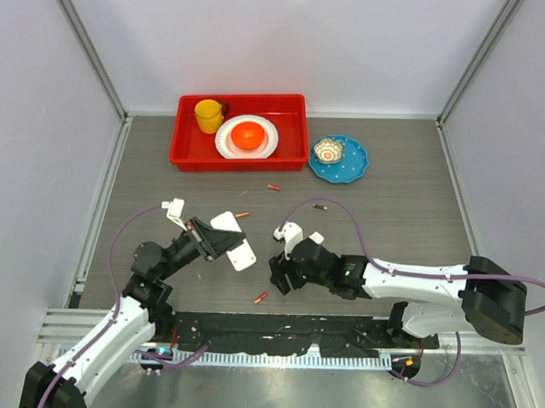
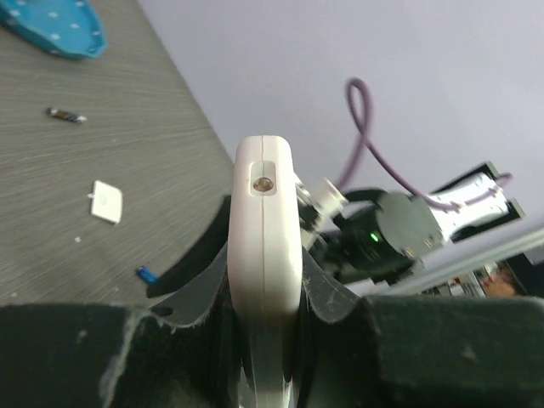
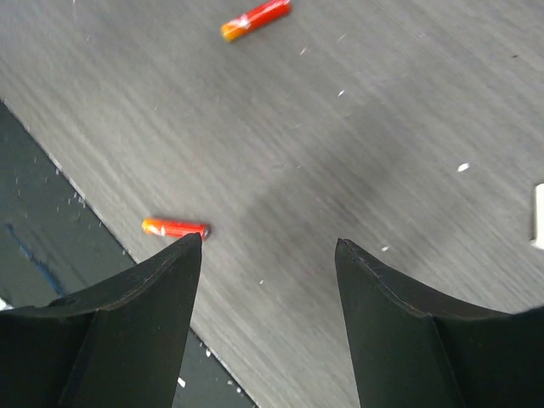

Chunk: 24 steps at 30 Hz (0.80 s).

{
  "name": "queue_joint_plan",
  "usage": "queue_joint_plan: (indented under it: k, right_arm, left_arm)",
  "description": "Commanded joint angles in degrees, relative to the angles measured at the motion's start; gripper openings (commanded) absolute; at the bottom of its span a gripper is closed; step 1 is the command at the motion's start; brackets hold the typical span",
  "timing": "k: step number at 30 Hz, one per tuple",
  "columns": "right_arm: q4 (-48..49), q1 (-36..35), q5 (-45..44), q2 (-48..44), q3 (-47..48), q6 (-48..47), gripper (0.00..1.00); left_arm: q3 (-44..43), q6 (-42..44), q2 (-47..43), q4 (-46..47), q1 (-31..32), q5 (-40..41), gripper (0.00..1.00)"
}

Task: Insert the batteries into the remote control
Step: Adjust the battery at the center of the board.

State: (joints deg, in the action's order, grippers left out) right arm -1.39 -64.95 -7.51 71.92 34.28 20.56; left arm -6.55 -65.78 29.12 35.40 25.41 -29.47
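Left gripper (image 1: 208, 240) is clamping the remote (image 2: 265, 229); right gripper (image 3: 268, 246) is hanging open, likely fetching a battery (image 3: 175, 228). Next: centre over it, then close.

The table (image 1: 388, 226) looks like matt grey wood-grain laminate. The remote control (image 2: 266, 238) is smooth, faintly glossy white plastic. A battery (image 3: 174, 228) has a shiny orange-red wrap. The right gripper (image 3: 268, 242) is matt black plastic. The far tray (image 1: 189, 156) is glossy red plastic.

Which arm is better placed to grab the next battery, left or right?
Right. The right gripper is open and empty beside a small orange-red cylindrical battery; the left gripper is shut on the flat white rectangular remote control.
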Motion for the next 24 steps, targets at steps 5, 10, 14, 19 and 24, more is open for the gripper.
queue_joint_plan:
  k: [5,10,14,19,24]
  right_arm:
    - [-1.78,-5.89,-6.28,-0.64,2.45,2.63,0.73]
    - [-0.9,-12.56,-11.72,2.78,4.47,4.58,0.8]
    - [-0.99,-16.78,-15.24,6.21,6.67,2.3,0.78]
    - [-0.98,-18.37,-14.82,6.57,7.2,-4.01,0.71]
    - [-1.6,-19.08,-13.59,6.74,7.2,-9.38,0.69]
  left_arm:
    - [-4.44,-0.4,1.2,-13.06,-0.18,16.01,0.0]
    - [-6.19,0.73,0.76,-19.57,-0.18,20.77,0.0]
    - [-9.0,2.32,2.25,-23.35,-0.36,20.25,0.0]
    - [-9.71,2.67,1.73,-26.08,-0.45,19.72,0.0]
    - [-9.63,3.81,-0.29,-28.89,-0.45,19.89,0.0]
